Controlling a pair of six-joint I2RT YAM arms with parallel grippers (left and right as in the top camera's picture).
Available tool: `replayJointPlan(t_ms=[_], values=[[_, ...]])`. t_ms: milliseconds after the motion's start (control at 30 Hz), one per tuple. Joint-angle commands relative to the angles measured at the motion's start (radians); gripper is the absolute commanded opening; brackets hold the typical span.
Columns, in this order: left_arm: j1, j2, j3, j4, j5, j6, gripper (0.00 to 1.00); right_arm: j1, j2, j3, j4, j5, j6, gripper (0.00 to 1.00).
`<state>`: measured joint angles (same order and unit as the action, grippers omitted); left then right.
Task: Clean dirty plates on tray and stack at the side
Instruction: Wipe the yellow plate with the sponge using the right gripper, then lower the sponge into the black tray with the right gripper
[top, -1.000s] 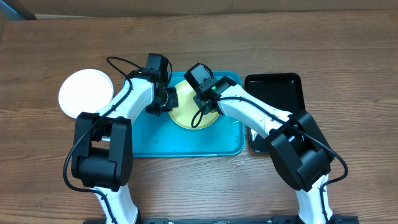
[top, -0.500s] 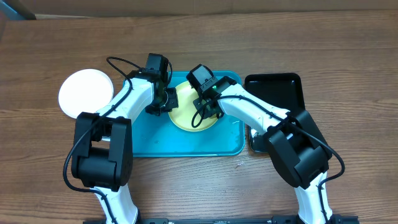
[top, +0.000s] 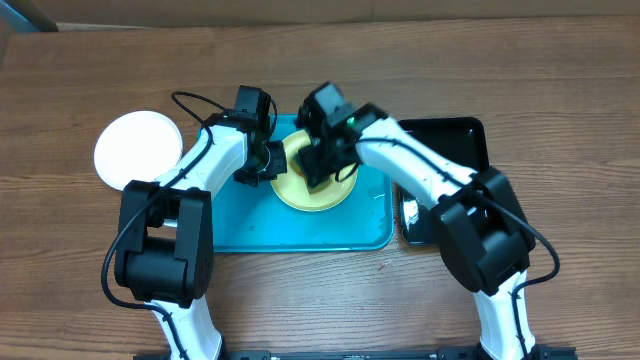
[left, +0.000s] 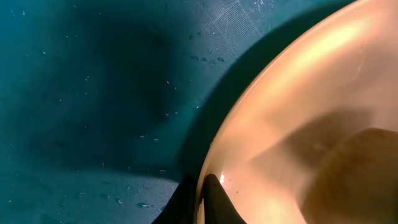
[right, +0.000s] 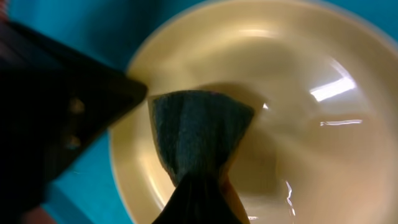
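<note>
The pale yellow-green plate lies on the turquoise tray, right of its middle. My left gripper is shut on the plate's left rim; in the left wrist view its fingertips pinch the rim of the plate above the tray floor. My right gripper is shut on a sponge with a dark grey-green face and presses it on the plate. A white plate lies on the table left of the tray. No dirt smear shows.
A glossy black tray stands right of the turquoise tray, partly under my right arm. The left gripper's dark body sits close beside the sponge at the plate's left rim. Water droplets lie on the tray floor.
My right gripper has moved the sponge across the plate toward its middle, nearer the left gripper. The left gripper and the plate have not moved.
</note>
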<state>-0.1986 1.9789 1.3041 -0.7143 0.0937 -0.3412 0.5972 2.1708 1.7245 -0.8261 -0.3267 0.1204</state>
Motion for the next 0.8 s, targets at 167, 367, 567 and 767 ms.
replayJointPlan(t_ms=[167,367,567,767], values=[[-0.006,0.024,-0.015,-0.003,-0.007,-0.002,0.08,-0.209,-0.016,0.241,-0.218,-0.166,0.022,0.04],[-0.006,0.024,-0.015,-0.003,-0.008,-0.002,0.15,-0.345,-0.033,0.265,-0.447,0.031,-0.020,0.04],[-0.006,0.024,-0.015,0.005,-0.008,0.005,0.33,-0.446,-0.032,0.209,-0.572,0.255,-0.014,0.04],[-0.006,0.024,-0.015,0.008,-0.008,0.005,0.37,-0.477,-0.032,0.082,-0.517,0.297,-0.011,0.04]])
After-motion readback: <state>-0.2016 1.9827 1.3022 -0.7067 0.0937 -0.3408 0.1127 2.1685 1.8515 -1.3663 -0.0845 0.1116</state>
